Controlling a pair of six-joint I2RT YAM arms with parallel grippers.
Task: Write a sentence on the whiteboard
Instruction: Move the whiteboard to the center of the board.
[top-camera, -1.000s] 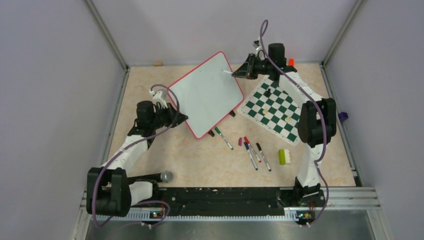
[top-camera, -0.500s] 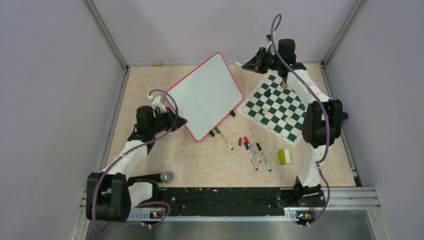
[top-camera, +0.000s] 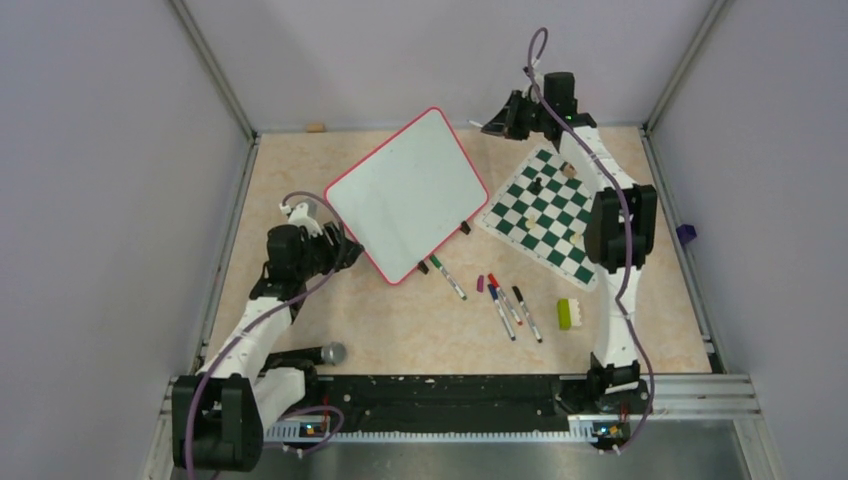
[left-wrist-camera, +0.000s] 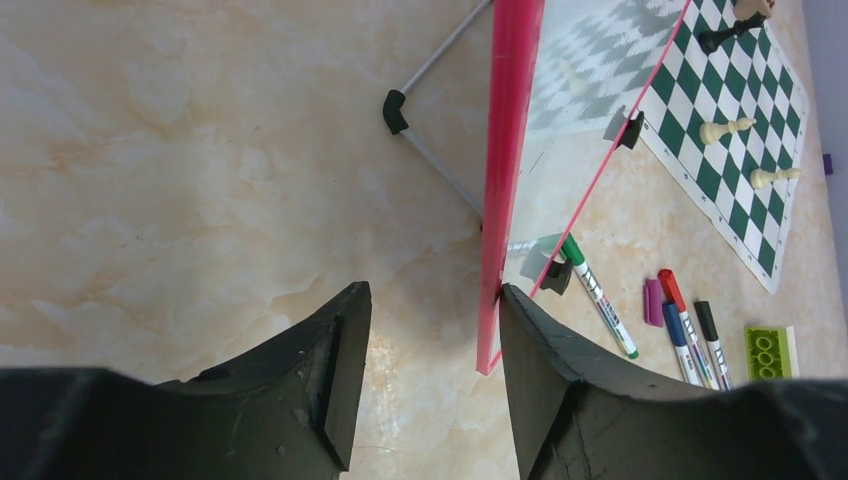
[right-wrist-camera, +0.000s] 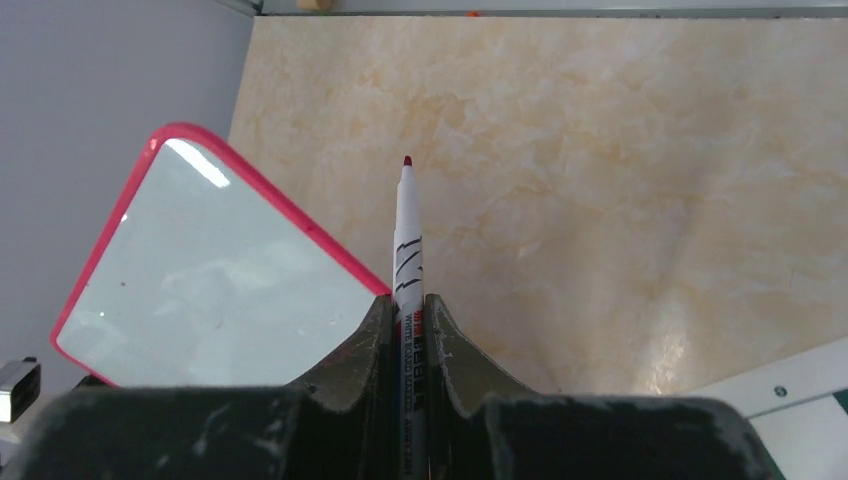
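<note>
Lying nearest, by the left arm's base, is a microphone (top-camera: 331, 352) with a grey head; its dark handle is hard to separate from the arm. Right of centre sit a lime-green toy brick (top-camera: 569, 314) and a loose row of markers on the table (top-camera: 400, 330): black (top-camera: 527, 314), blue (top-camera: 503, 316), red (top-camera: 504, 298) and, apart to the left, green (top-camera: 448, 277), with a small purple cap (top-camera: 480, 283) between them.

Farther back on the left, the left gripper (left-wrist-camera: 432, 295) has its fingers spread. The near left edge of the whiteboard (top-camera: 400, 190) stands between them, hard against the right finger and clear of the left one. The board rests on the table left of centre, propped at a tilt on a thin grey stand (left-wrist-camera: 432, 152) behind it, with two black feet on its near right edge. Its glossy face shows mostly glare and reflections.

To its right lies the green-and-white chess mat (top-camera: 555, 225), carrying a few pale pieces (left-wrist-camera: 724, 128) and a black one (left-wrist-camera: 722, 36). The right arm hides part of it.

Farthest back, the right gripper (right-wrist-camera: 408, 300) is clamped on a red-tipped white marker (right-wrist-camera: 407, 230), held in the air just past the board's far right corner, tip clear of the board. The marker's lower barrel is buried between the fingers.
</note>
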